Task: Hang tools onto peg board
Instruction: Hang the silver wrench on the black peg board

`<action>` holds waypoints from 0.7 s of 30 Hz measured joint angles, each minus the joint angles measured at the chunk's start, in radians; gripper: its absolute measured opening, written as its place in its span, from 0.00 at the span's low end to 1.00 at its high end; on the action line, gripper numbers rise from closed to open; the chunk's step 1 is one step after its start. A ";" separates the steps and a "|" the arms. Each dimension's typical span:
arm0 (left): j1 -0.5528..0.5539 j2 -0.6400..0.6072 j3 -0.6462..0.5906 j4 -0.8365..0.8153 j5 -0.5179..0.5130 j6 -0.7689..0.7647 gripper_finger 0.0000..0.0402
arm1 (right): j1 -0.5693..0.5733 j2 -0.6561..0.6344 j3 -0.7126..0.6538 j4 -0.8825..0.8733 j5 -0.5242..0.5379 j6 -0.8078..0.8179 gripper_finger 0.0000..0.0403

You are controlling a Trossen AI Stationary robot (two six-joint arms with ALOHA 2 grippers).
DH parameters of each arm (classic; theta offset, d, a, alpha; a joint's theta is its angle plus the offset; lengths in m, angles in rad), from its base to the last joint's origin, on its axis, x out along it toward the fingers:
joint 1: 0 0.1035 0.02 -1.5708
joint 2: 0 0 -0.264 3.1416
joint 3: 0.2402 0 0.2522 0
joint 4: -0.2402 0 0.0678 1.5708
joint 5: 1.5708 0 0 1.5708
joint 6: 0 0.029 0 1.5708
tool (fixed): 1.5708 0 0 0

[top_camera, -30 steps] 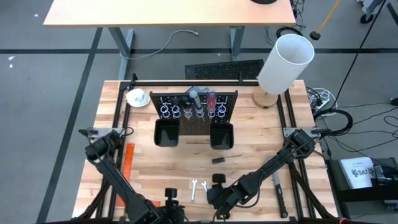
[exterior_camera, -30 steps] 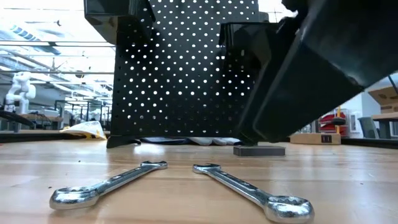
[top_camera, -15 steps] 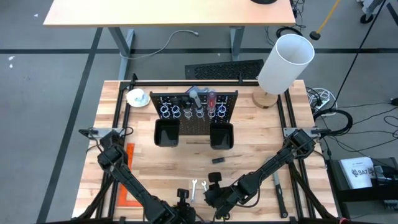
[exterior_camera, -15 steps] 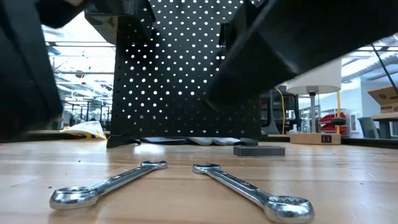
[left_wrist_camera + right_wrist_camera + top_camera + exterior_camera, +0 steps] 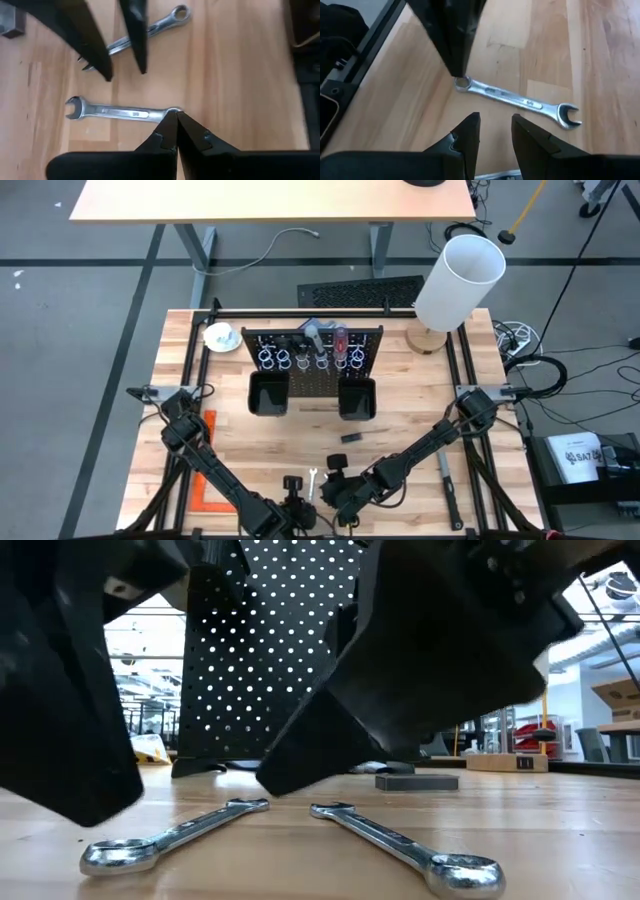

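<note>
Wrenches plain in low view; left claw together, right claw apart, seemingly empty.

Bright, even overhead light — blurred foreground arms, soft shadows

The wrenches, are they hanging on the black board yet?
No, both wrenches lie flat on the wooden table in front of the peg board.
</note>
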 joint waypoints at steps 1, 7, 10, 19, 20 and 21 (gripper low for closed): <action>0.000 0.000 -0.004 -0.002 0.000 -0.005 0.01 | 0.000 0.000 0.000 -0.003 0.001 0.000 0.26; 0.006 0.000 -0.037 0.054 0.018 -0.024 0.01 | -0.001 -0.005 0.000 0.016 0.009 -0.001 0.27; 0.007 0.000 -0.040 0.067 0.014 -0.024 0.01 | -0.001 -0.005 0.000 0.014 0.011 -0.001 0.27; 0.013 0.000 -0.051 0.083 0.016 -0.019 0.01 | -0.003 -0.005 0.000 0.051 0.011 -0.008 0.27; 0.013 0.000 -0.052 0.083 0.017 -0.019 0.01 | -0.006 -0.005 0.000 0.056 0.010 -0.005 0.27; 0.013 0.000 -0.052 0.083 0.018 -0.019 0.01 | -0.008 -0.005 0.000 0.058 0.010 0.000 0.27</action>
